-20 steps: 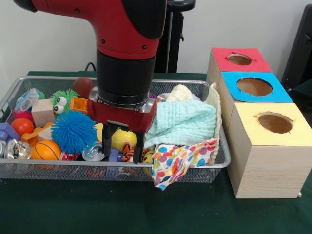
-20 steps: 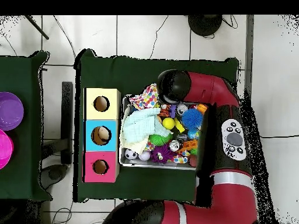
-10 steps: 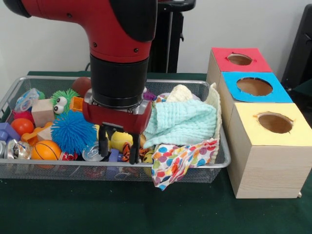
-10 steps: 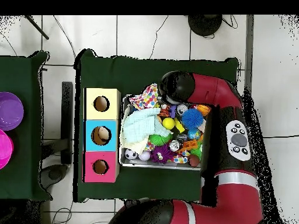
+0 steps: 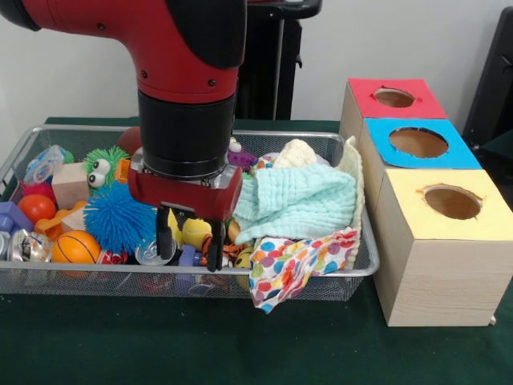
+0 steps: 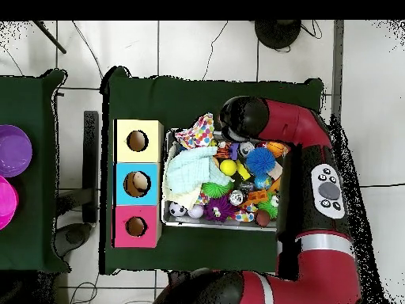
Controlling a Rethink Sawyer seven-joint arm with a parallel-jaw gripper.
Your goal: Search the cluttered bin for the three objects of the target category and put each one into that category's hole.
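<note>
The wire mesh bin (image 5: pixel 325 138) holds several toys and cloths; it also shows in the overhead view (image 6: pixel 217 225). My gripper (image 5: pixel 190 240) is open and above the bin's front rim. Its fingers (image 5: pixel 164 233) hover in front of a yellow ball (image 5: pixel 195 231), next to a blue spiky ball (image 5: pixel 119 216). In the overhead view the arm's wrist hides the gripper. The red-surrounded hole (image 5: pixel 393 98) tops the farthest wooden box, to the bin's right; it also shows in the overhead view (image 6: pixel 136 226).
A mint cloth (image 5: pixel 300 200) and a polka-dot cloth (image 5: pixel 292 261) fill the bin's right end, the latter hanging over the rim. An orange basketball (image 5: pixel 76 247), a green fuzzy toy (image 5: pixel 103 164) and a can (image 5: pixel 152 250) lie left. Blue-surrounded (image 5: pixel 418 142) and yellow-surrounded (image 5: pixel 452 201) holes follow.
The arm has shifted to the left in the front view, keeping the open gripper near the yellow ball. The toys have not visibly moved.
</note>
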